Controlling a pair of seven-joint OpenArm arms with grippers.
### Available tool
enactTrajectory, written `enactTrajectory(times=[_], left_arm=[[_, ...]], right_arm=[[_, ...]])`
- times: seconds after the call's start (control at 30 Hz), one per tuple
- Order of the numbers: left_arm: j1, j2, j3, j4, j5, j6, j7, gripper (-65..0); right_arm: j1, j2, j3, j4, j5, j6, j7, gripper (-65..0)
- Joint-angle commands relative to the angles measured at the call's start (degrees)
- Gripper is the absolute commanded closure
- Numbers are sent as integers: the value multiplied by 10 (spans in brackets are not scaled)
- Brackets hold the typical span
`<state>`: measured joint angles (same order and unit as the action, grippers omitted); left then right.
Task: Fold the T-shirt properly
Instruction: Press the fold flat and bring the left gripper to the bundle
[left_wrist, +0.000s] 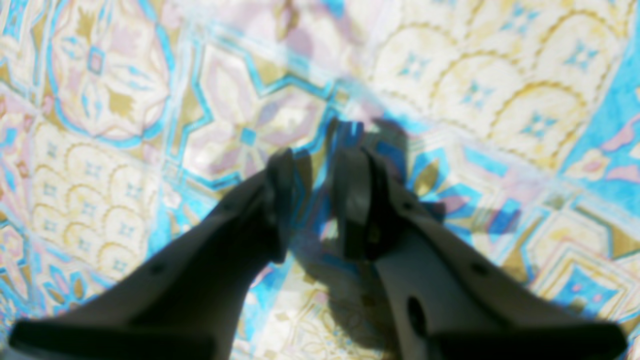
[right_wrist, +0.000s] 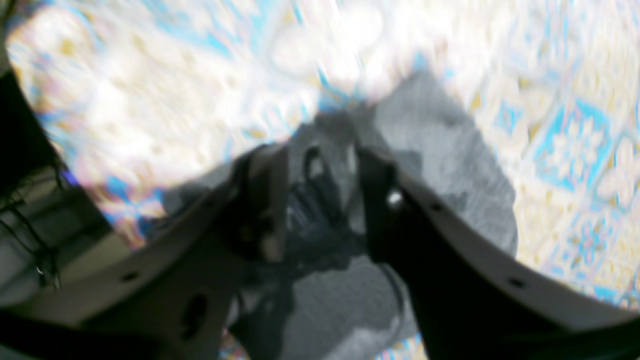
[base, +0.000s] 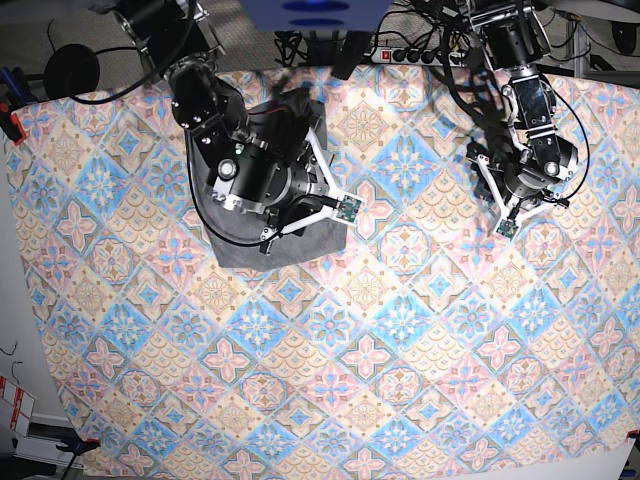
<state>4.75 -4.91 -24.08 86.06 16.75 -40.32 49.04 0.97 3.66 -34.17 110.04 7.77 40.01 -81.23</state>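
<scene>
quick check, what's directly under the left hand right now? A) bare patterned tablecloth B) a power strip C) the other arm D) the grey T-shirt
A: in the left wrist view the left hand hangs over nothing but the patterned tablecloth; the T-shirt lies across the table, bunched under the right hand.

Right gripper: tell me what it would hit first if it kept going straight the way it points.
Probably the grey T-shirt lying under the right gripper; blur makes depth uncertain.
</scene>
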Motion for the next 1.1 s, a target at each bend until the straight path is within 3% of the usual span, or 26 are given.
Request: enactTrajectory(times=[0.0, 0.1, 0.2, 0.3, 0.47, 0.6, 0.73, 0.83, 0.97, 1.07], left_arm=[[-7, -6, 0, -1, -1, 3, -6, -158], [-21, -6, 0, -27, 3, 3, -7, -158], [-25, -6, 0, -36, 3, 3, -6, -158], [-24, -6, 0, -36, 3, 3, -5, -158], [-21, -8, 28, -36, 3, 3, -4, -158], [2, -8, 66, -5, 3, 3, -5, -158], [21, -7, 101, 53, 3, 3, -4, -158], [32, -7, 155, 93, 3, 3, -4, -158], [39, -8, 228, 139, 3, 3, -4, -158], [40, -9, 261, 164, 3, 3, -4, -158]], right_arm=[[11, -7, -3, 14, 11, 0, 12, -277], [29, -8, 0, 12, 34, 0, 12, -281], [25, -8, 60, 12, 51, 0, 12, -258], [24, -8, 145, 12, 50, 0, 12, -179], [4, 9, 219, 10, 36, 0, 12, -29], [-5, 36, 187, 1, 24, 0, 12, -33], [-8, 39, 143, -30, 23, 0, 12, -34], [-6, 39, 136, -117, 23, 0, 12, -34], [-4, 40, 133, -258, 22, 0, 81, -34], [-4, 40, 133, -283, 22, 0, 106, -34]])
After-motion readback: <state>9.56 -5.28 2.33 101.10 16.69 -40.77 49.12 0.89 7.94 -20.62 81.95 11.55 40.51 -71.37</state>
